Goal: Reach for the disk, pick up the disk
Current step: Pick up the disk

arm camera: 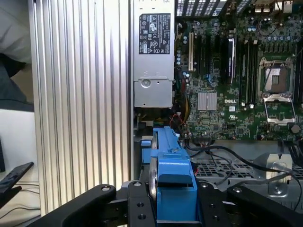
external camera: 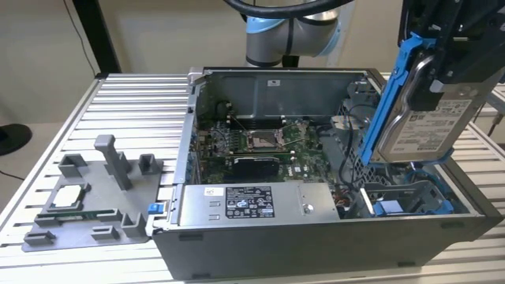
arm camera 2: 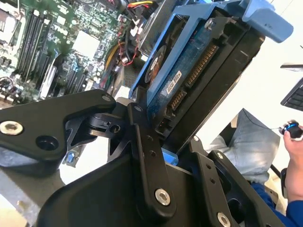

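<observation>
While lifted clear of the case:
disk [external camera: 422, 127]: held on edge above the open computer case [external camera: 316, 236], at the exterior view's right, white label facing the camera, blue bracket [external camera: 392, 94] round its edges.
gripper [external camera: 453, 71]: black fingers [arm camera 2: 147, 156] clamped on the disk; in both wrist views the blue bracket sits between them.
drive bay [external camera: 410, 198]: directly below the disk, dark grey cage inside the case.
motherboard [arm camera: 236, 75]: exposed on the case floor.
power supply [external camera: 256, 204]: grey box by the front wall.
grey fixture [external camera: 94, 201]: on the table, exterior view's left of the case, well apart from the disk.
</observation>
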Controlling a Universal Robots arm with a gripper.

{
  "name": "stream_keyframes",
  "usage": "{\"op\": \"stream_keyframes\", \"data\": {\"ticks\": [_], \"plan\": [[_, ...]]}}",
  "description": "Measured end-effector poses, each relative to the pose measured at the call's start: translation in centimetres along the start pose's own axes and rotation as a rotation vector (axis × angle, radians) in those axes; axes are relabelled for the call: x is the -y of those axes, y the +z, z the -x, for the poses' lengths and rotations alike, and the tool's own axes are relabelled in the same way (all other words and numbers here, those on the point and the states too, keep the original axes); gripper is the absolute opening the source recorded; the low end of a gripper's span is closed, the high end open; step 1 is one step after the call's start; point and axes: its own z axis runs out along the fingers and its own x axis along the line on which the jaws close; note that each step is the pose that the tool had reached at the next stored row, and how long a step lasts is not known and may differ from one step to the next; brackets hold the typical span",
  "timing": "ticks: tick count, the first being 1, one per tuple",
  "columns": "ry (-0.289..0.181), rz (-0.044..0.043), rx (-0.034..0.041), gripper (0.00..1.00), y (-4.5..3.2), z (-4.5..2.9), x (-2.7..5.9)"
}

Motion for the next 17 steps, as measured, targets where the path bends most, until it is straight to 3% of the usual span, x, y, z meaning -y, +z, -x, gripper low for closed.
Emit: {"op": "stream_keyframes", "data": {"ticks": [4, 7, 11, 17], "plan": [[0.0, 0.0006, 0.0, 0.0, 0.03, -0.03, 1.46], [0.0, 0.0016, 0.0, 0.0, 0.07, -0.45, 2.13], [0.0, 0.0033, 0.0008, 0.0, 0.13, -1.3, 2.54], [0.0, 0.0035, 0.0008, 0.0, 0.13, -1.4, 2.56]]}}
